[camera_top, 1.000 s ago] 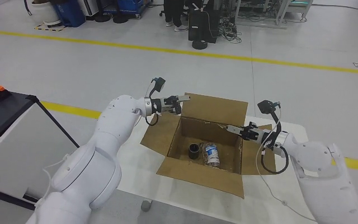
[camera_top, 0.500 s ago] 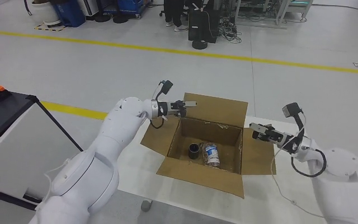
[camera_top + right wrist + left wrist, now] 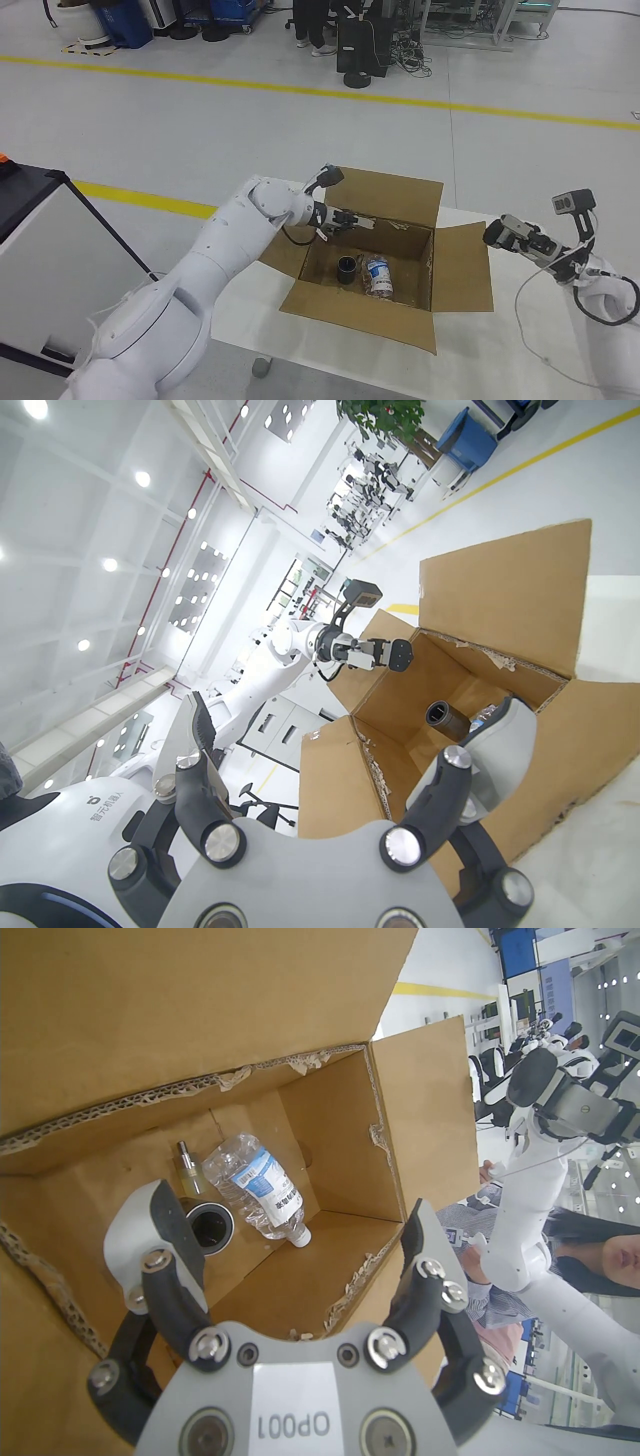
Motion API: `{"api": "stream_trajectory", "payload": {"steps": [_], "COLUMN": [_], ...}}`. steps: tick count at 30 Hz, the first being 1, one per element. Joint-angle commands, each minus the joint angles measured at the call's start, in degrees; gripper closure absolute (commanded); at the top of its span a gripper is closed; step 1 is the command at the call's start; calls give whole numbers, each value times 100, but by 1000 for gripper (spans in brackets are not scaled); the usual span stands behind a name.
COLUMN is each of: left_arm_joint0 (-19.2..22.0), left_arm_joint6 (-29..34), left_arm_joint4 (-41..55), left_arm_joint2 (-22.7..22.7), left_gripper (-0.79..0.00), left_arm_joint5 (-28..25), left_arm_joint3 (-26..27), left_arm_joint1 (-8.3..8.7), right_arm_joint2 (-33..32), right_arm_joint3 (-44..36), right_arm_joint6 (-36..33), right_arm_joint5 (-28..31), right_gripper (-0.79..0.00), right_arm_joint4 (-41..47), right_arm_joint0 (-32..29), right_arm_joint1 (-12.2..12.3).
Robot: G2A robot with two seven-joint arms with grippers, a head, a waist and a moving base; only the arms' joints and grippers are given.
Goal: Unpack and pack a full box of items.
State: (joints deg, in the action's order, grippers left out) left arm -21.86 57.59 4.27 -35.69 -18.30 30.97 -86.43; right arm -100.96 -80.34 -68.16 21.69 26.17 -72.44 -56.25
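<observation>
An open cardboard box (image 3: 352, 307) stands on the white table with its flaps spread. On its floor lie a clear water bottle (image 3: 378, 276), a black cylinder (image 3: 346, 268) and a small glass vial (image 3: 188, 1170). The bottle (image 3: 260, 1188) and cylinder (image 3: 210, 1228) lie side by side. My left gripper (image 3: 356, 221) hangs open over the box's back left part, above those items, holding nothing. My right gripper (image 3: 497, 232) is open and empty, out past the right flap (image 3: 462, 268). From the right wrist I see the box (image 3: 505, 580), the cylinder (image 3: 444, 718) and the left gripper (image 3: 390, 655).
The table (image 3: 520, 345) has bare room to the right of the box and a strip in front. A black-framed stand (image 3: 40, 215) is off to the left. The back flap (image 3: 385, 195) stands upright behind the left gripper.
The left gripper has moved from the back left flap edge rightward over the box opening. The right gripper has drawn away from the box's right wall, out beyond the right flap.
</observation>
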Motion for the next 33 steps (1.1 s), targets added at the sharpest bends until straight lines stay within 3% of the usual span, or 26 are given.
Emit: {"api": "stream_trajectory", "payload": {"steps": [1, 7, 20, 21, 22, 23, 33], "left_arm_joint0": [-48, -191, -191, -158, -161, -314, -311], "left_arm_joint6": [0, 46, 46, -57, -125, -143, 58], "left_arm_joint4": [-82, -740, -740, -1363, -1603, -1173, -2215], "left_arm_joint2": [-36, 12, 12, 214, 308, 174, 597], "left_gripper": [-785, -785, -785, -785, -785, -785, -785], "left_arm_joint5": [101, 565, 565, 905, 1117, 953, 1545], "left_arm_joint3": [157, 680, 680, 630, 726, 930, 1091], "left_arm_joint1": [44, 172, 172, 179, 165, 150, 44], "right_arm_joint2": [13, 77, 77, 77, 77, 77, 77], "right_arm_joint3": [8, -30, -30, -30, -30, -30, -30], "right_arm_joint6": [-5, -44, -44, -44, -44, -44, -44], "right_arm_joint5": [-3, 96, 96, 96, 96, 96, 96], "right_gripper": [-785, -785, -785, -785, -785, -785, -785], "right_arm_joint4": [19, 30, 30, 30, 30, 30, 30], "right_arm_joint0": [0, -7, -7, -7, -7, -7, -7], "right_arm_joint1": [6, 24, 24, 24, 24, 24, 24]}}
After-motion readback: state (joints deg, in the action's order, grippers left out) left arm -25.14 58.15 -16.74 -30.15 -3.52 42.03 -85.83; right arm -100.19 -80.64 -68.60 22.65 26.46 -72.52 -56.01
